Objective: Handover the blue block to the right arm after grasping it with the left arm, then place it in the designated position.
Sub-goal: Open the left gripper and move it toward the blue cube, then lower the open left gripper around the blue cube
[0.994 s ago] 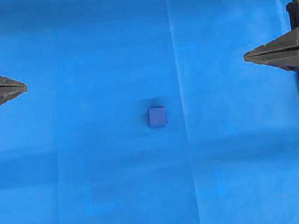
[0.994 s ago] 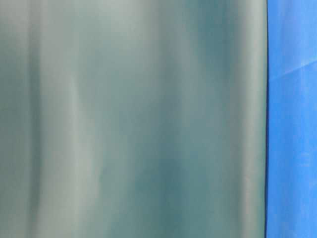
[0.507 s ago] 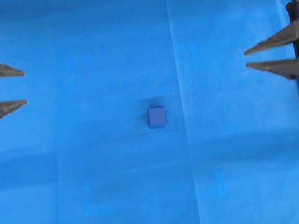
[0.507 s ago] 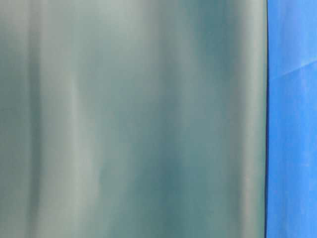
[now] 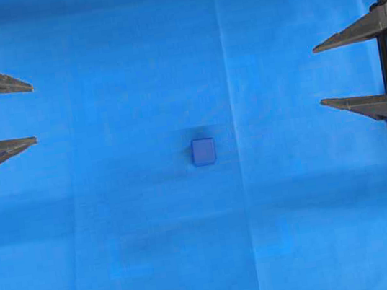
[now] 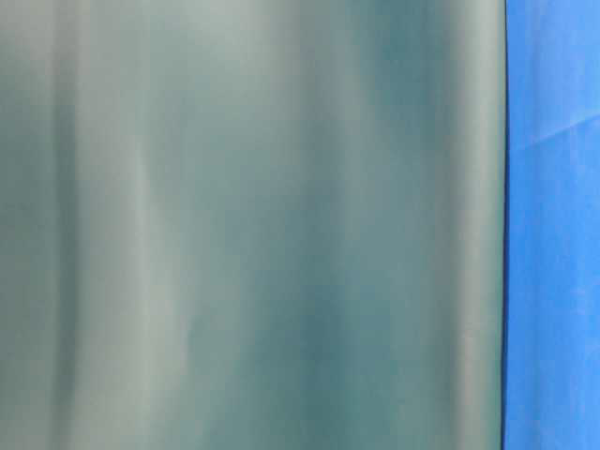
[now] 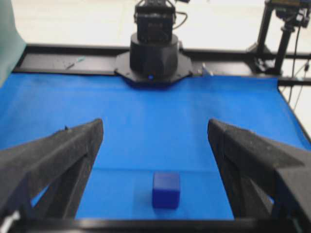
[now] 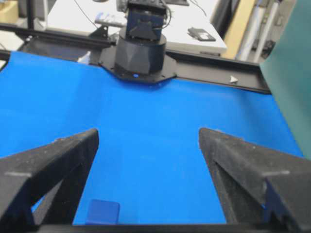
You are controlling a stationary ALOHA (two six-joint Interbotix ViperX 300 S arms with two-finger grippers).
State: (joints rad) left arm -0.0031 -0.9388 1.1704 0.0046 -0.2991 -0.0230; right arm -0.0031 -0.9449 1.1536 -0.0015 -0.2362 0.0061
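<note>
Sitting alone in the middle of the frame, the blue block (image 5: 204,151) waits on the blue desk (image 5: 120,236). Both arms' fingers, left (image 5: 4,148) and right (image 5: 355,102), have just spread wide and hold nothing, ready for the left grab.

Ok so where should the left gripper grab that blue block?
Across two opposite flat sides of the blue block, coming down from above. It lies flat and alone on the cloth, narrower than the open left gripper.
</note>
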